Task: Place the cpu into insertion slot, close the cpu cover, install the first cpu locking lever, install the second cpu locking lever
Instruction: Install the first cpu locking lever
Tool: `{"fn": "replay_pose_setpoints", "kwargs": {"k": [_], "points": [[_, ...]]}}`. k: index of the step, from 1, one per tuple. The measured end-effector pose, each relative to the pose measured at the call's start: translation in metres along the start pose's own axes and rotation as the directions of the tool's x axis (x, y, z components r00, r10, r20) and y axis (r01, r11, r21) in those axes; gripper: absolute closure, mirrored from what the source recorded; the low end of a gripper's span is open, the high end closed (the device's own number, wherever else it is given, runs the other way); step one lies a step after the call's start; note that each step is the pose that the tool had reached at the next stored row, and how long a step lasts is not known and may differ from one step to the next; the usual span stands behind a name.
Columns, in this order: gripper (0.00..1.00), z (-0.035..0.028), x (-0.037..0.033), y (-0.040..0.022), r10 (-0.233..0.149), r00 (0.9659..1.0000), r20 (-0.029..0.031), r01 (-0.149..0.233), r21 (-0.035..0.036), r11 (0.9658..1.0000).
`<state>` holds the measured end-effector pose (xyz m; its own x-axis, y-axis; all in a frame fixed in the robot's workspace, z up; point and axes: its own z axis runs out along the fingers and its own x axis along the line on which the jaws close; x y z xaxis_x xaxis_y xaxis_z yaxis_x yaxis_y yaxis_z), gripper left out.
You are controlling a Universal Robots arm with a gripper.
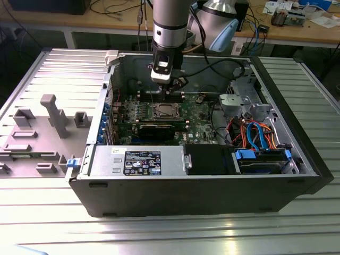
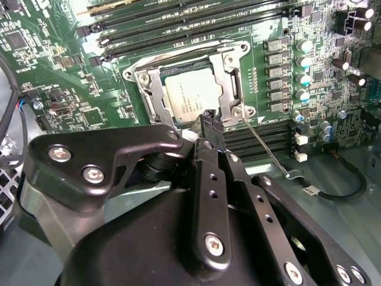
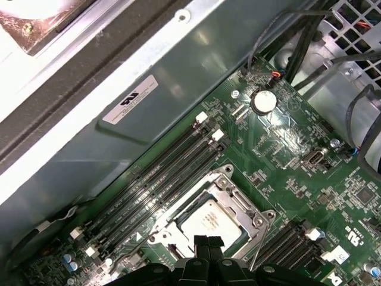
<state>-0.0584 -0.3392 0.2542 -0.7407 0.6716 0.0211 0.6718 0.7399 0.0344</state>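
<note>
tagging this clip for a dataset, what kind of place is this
Probably an electronics lab or workshop: an opened black desktop computer case lies on a ribbed grey metal table, with a cable-strewn wooden workbench behind it.

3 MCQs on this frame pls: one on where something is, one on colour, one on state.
1. Where does the cpu lie?
A. in the socket on the green board
B. on the grey tray outside the case
C. on the power supply

2. What colour is the round coin battery?
A. blue
B. silver
C. orange

3. How does the cpu cover stand?
A. lifted upright
B. down flat around the chip
C. removed and lying on the table

Key: 1 A, both wrist views show the chip seated in the socket beside the memory slots. 2 B, it shines silver in the first wrist view. 3 B, the silver frame lies flat around the chip in the second wrist view, with the gripper just at its edge.
</note>
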Motion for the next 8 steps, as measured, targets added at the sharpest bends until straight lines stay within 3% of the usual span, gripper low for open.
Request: {"fn": "replay_pose_setpoints", "kwargs": {"k": [8], "points": [[0.89, -0.0001, -0.0001, 0.0, -0.036, 0.9993, -0.0032, 0.036, -0.0014, 0.9993]]}}
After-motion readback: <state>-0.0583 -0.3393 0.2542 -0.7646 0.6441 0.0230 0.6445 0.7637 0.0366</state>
